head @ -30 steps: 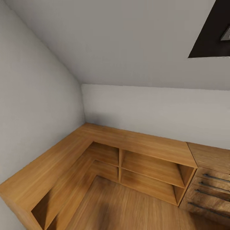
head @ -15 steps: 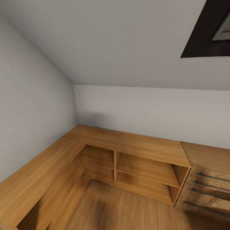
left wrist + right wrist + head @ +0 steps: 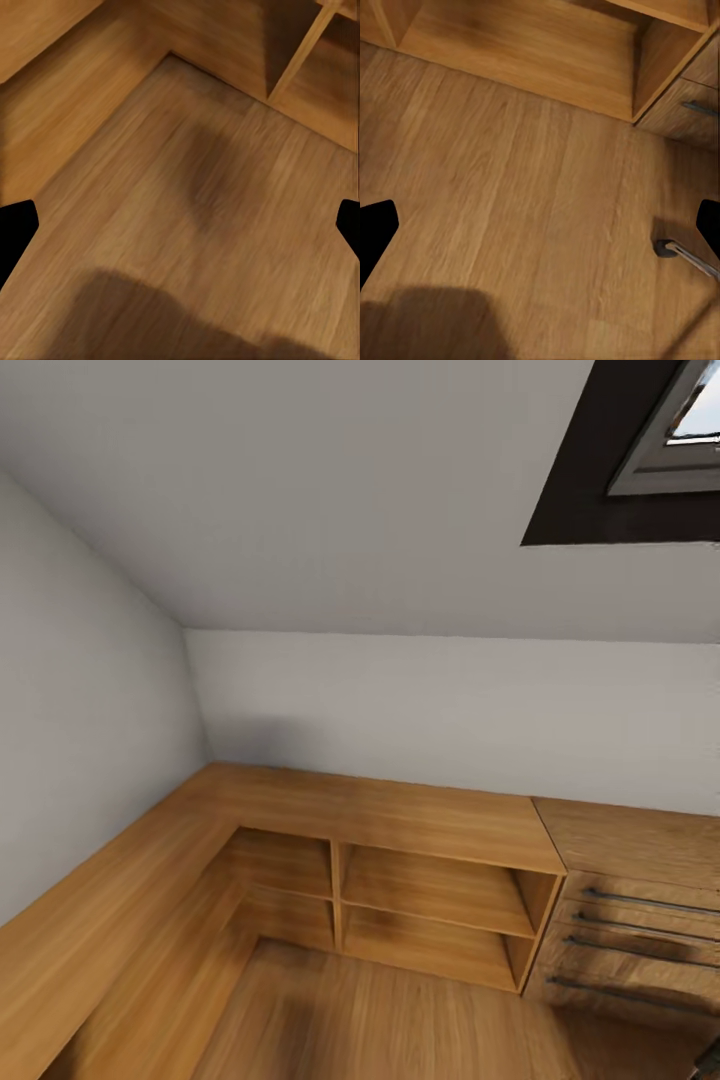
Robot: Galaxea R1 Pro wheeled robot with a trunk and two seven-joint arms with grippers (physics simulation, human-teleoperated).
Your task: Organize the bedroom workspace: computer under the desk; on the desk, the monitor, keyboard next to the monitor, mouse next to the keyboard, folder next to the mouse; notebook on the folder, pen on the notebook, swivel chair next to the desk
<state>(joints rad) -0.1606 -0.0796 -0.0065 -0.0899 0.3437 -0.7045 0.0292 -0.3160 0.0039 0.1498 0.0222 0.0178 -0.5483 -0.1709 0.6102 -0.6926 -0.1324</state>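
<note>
Facing a corner of low wooden shelving [image 3: 430, 890] beside a drawer unit [image 3: 640, 940] under a sloped ceiling with a skylight [image 3: 660, 440], we see none of the task's things, so we judge the robot to be in transit with every step left to confirm. What may be a chair caster [image 3: 666, 247] sits on the wood floor [image 3: 510, 187] in the right wrist view, though we cannot tell. The left gripper [image 3: 180, 225] and right gripper [image 3: 540, 229] show fingertips at opposite frame edges, spread wide, holding and touching nothing.
</note>
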